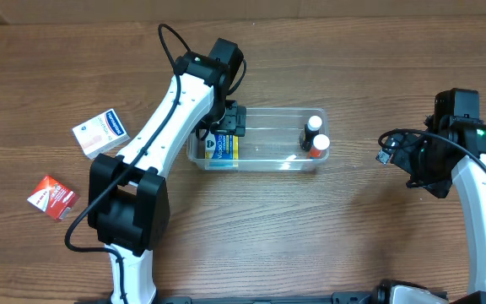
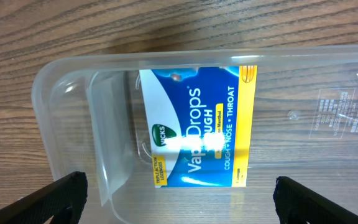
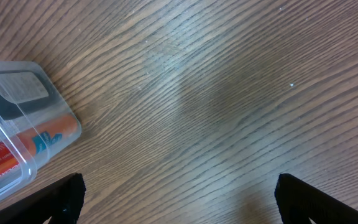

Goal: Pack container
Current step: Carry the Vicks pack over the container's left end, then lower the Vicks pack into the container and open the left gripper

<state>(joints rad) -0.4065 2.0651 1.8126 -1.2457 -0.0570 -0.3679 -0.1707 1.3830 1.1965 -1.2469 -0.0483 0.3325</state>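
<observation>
The clear plastic container (image 1: 264, 160) lies in the middle of the table. A blue and yellow cough drops box (image 1: 222, 147) lies flat in its left end and shows in the left wrist view (image 2: 197, 127). Two small bottles with white caps (image 1: 317, 133) stand in its right end. My left gripper (image 1: 226, 122) hovers open over the container's left end (image 2: 61, 112), above the box, holding nothing. My right gripper (image 1: 395, 154) is open and empty over bare table, right of the container's corner (image 3: 17, 149).
A white and blue box (image 1: 99, 132) and a red box (image 1: 51, 196) lie on the wooden table at the left, apart from the container. The left arm reaches across from the front left.
</observation>
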